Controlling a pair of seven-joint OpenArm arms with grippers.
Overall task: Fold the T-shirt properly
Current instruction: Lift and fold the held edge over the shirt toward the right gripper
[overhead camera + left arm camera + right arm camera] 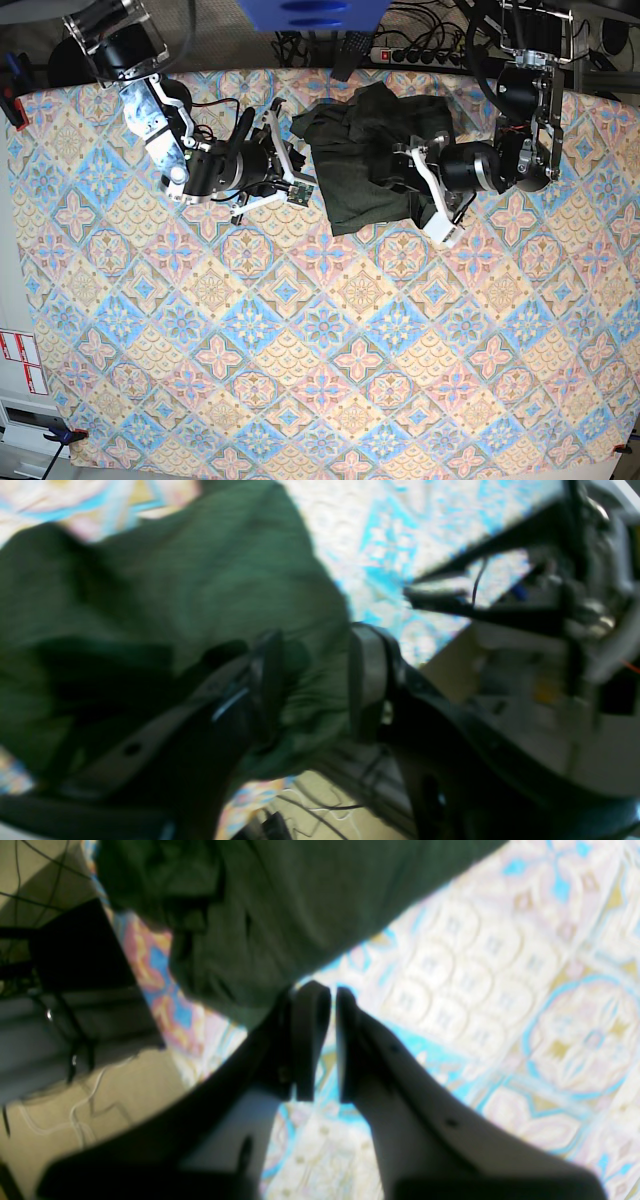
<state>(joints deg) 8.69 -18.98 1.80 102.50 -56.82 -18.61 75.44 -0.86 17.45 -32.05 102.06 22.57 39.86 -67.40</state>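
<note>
The dark olive-green T-shirt (360, 150) lies bunched in a heap near the far edge of the table, top centre in the base view. My left gripper (398, 170) is at the heap's right side. In the left wrist view the left gripper (317, 685) is part open and empty, with the T-shirt (200, 580) lying beyond its fingers. My right gripper (298, 160) is at the heap's left edge. In the right wrist view the right gripper (332, 992) is shut and empty, its tips just at the hem of the T-shirt (300, 905).
A patterned blue, pink and cream tablecloth (320, 330) covers the table. Cables and a power strip (420, 55) lie beyond the far edge. A blue object (310, 10) sits at the top. The table edge and floor show in the right wrist view (75, 1100).
</note>
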